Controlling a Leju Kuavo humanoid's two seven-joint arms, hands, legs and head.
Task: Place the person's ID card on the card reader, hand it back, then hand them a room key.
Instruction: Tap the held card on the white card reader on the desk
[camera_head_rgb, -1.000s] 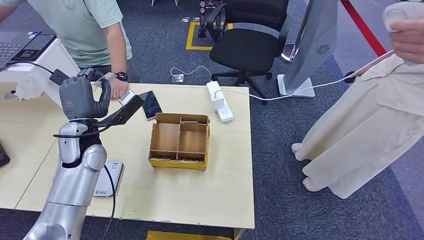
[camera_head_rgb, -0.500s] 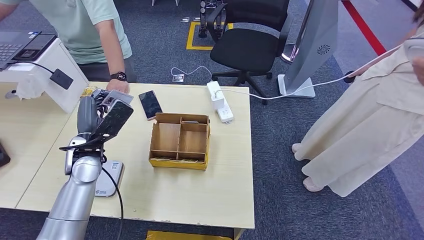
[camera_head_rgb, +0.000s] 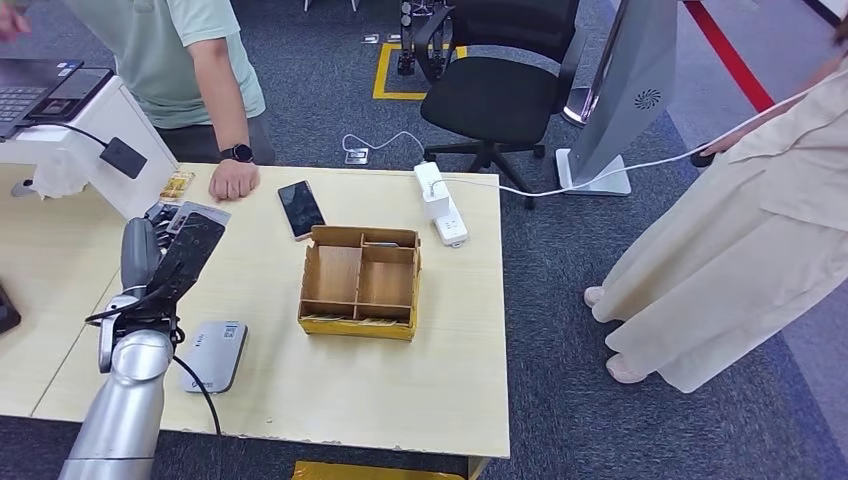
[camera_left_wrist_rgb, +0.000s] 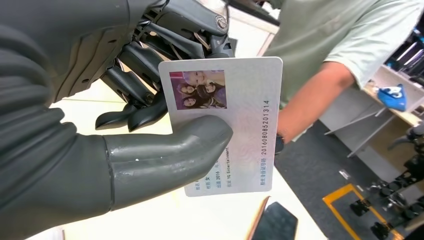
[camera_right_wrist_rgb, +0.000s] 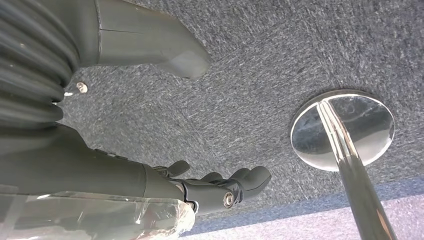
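My left hand (camera_head_rgb: 140, 258) is raised over the table's left part and pinches the person's ID card (camera_head_rgb: 197, 213). Seen from the left wrist, the white ID card (camera_left_wrist_rgb: 225, 125) with a photo and printed number is held between the thumb (camera_left_wrist_rgb: 165, 155) and the dark fingers (camera_left_wrist_rgb: 145, 95). The grey card reader (camera_head_rgb: 212, 355) lies flat on the table, nearer to me than the hand. A wooden box (camera_head_rgb: 360, 280) with compartments stands mid-table. The person in a green shirt rests a hand (camera_head_rgb: 235, 181) on the far edge. My right hand (camera_right_wrist_rgb: 125, 175) hangs over carpet, fingers apart, holding nothing.
A black phone (camera_head_rgb: 300, 208) lies beyond the box, and a white power strip (camera_head_rgb: 440, 205) with its cable lies at the far right. A second person in beige (camera_head_rgb: 740, 220) stands right of the table. A white counter (camera_head_rgb: 90, 130) adjoins the far left. A chrome stand base (camera_right_wrist_rgb: 345, 130) rests on the carpet.
My left hand has pulled back from the person's hand, toward me and to the left, carrying the ID card. The person's hand has let go and now lies on the table.
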